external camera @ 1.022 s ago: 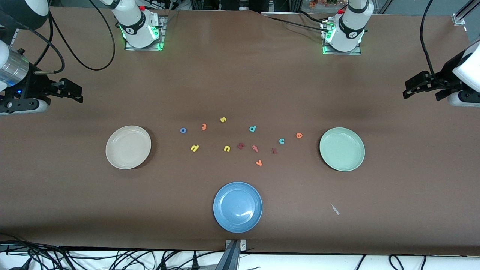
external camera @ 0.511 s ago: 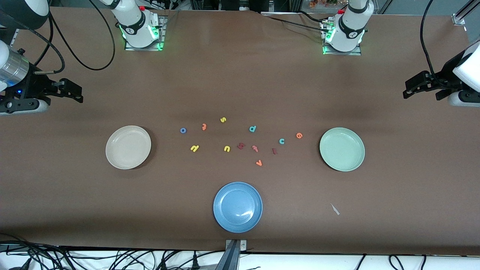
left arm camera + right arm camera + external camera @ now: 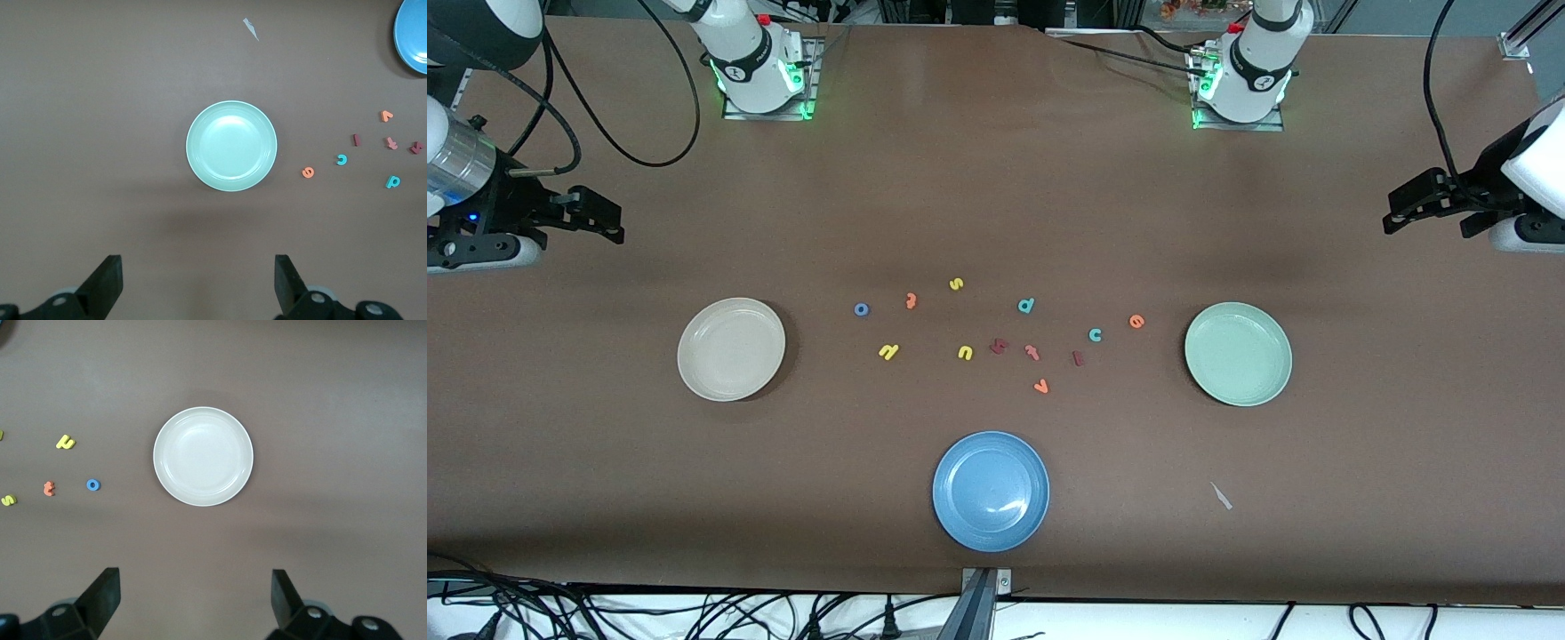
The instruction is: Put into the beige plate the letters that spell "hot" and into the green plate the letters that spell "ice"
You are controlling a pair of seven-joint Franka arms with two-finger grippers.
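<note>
Two end effectors waiting with fingers apart, left end effector (image 3: 195,283) high over the green plate (image 3: 1238,354), right end effector (image 3: 193,600) over the beige plate (image 3: 731,348), letters (image 3: 996,333) scattered on the desk (image 3: 996,196) between both plates

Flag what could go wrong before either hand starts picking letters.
1. The orange t has a pinkish-red lookalike in the middle cluster, so the wrong one could end up in the beige plate.
2. The dark red i, teal c and orange v lie close together; open fingers may nudge a neighbour.
3. All the letters are tiny and flat, so a pinch may miss.
</note>
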